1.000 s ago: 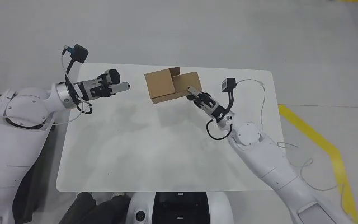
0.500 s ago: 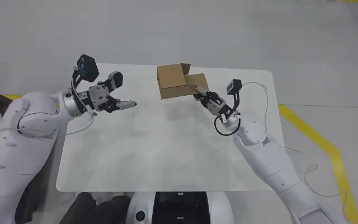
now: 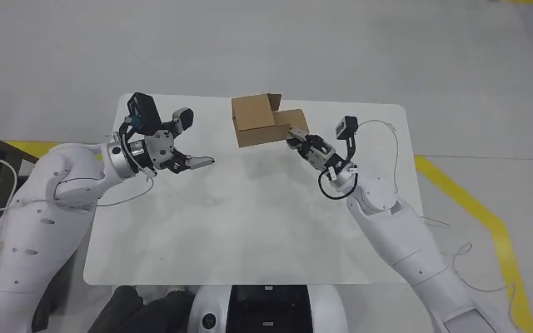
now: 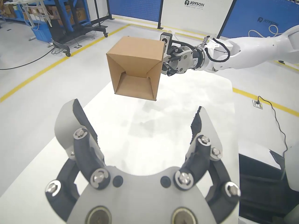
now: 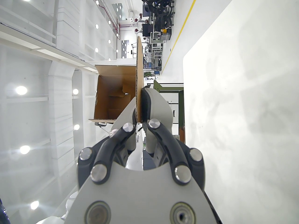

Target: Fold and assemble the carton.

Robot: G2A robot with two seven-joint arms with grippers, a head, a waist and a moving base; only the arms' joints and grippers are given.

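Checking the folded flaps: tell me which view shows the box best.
The left wrist view: the whole box, its folded-in flaps facing the camera. The top view shows it from above; the right wrist view, one flap edge-on in the right gripper.

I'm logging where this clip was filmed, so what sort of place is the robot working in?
Probably a robotics lab or test hall in an industrial building. Yellow floor lines mark off the work area, blue partition panels fence it in, and stocked storage racks stand behind.
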